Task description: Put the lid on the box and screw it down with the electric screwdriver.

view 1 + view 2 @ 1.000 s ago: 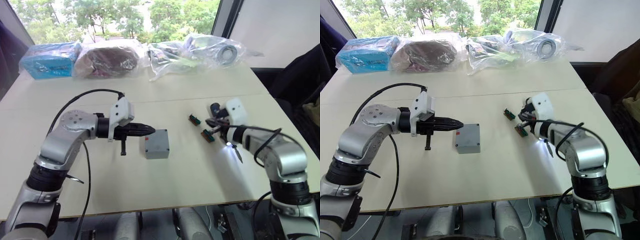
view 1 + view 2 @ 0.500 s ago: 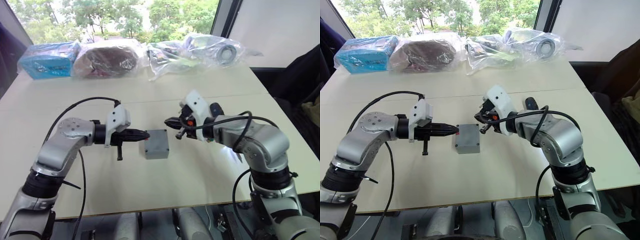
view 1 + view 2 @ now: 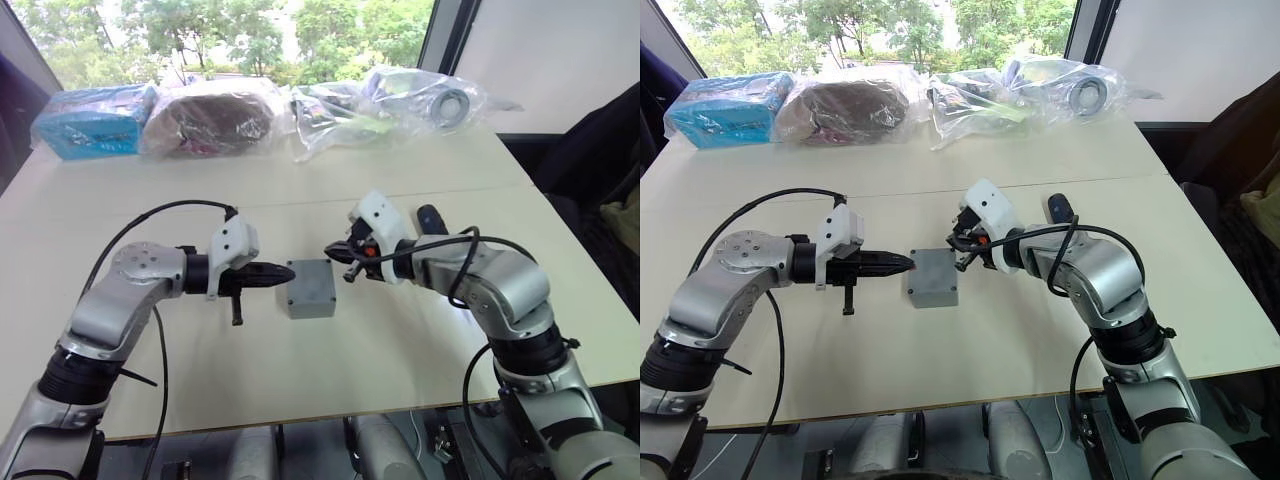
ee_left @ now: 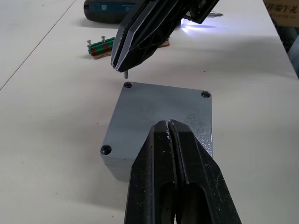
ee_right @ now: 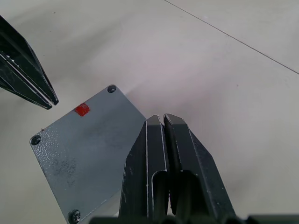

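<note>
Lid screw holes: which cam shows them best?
Left wrist view: the lid faces the camera, with three corner holes plain and the right claw holding a screw over one. The right wrist view shows three corners and the red mark. In the eye views the holes are too small to tell.

The lid (image 3: 311, 288) sits hemmed on two sides; the left end effector (image 3: 286, 272) points at its left edge, fingers together, and the right end effector (image 3: 334, 252) hangs just off its far right corner, pinching a small screw; bare worktop (image 3: 330, 370) lies open in front; green-and-red pieces (image 4: 101, 45) and the electric screwdriver (image 3: 428, 218) crowd the right; bags (image 3: 300, 110) line the far edge.
</note>
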Controlling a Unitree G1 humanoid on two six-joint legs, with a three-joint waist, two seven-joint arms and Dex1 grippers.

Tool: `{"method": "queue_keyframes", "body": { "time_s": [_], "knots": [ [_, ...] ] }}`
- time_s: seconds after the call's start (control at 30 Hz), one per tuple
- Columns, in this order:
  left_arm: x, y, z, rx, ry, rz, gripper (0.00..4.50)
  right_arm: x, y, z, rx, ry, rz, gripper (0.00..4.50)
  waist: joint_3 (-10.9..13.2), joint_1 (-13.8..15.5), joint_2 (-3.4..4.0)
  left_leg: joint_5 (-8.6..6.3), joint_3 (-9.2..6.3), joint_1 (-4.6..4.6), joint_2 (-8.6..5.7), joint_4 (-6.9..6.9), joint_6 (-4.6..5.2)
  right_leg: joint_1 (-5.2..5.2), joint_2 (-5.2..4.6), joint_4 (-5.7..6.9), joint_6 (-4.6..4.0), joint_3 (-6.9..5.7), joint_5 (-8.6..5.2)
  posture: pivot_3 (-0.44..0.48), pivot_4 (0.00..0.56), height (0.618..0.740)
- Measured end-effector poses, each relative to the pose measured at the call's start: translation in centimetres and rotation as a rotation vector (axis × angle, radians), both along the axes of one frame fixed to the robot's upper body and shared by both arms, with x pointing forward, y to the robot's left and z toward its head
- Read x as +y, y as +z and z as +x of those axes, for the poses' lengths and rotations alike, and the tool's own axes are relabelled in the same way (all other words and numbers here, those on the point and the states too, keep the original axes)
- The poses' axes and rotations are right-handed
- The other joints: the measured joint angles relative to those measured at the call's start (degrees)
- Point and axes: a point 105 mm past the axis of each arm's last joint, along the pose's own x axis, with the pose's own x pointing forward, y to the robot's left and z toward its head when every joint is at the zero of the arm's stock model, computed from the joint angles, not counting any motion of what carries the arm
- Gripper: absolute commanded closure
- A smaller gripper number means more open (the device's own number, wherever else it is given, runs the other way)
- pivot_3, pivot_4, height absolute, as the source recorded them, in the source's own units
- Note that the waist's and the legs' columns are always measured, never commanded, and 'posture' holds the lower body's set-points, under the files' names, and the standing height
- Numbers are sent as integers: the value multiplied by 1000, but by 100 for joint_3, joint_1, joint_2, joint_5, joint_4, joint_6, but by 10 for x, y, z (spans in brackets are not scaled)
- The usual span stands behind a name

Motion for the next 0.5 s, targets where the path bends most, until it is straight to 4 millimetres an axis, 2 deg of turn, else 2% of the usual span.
{"method": "queue_keyframes", "body": {
  "time_s": [0.5],
  "knots": [
    [0, 0, 1, -1, 11, -4, 4500, -1, -6, 1, 10, 2, -10, 4484, 0, 0, 0, 0, 0, 0, 0, 0, 0, 0, 0, 0, 0, 0, 0, 0, 150, 740]
  ]
}}
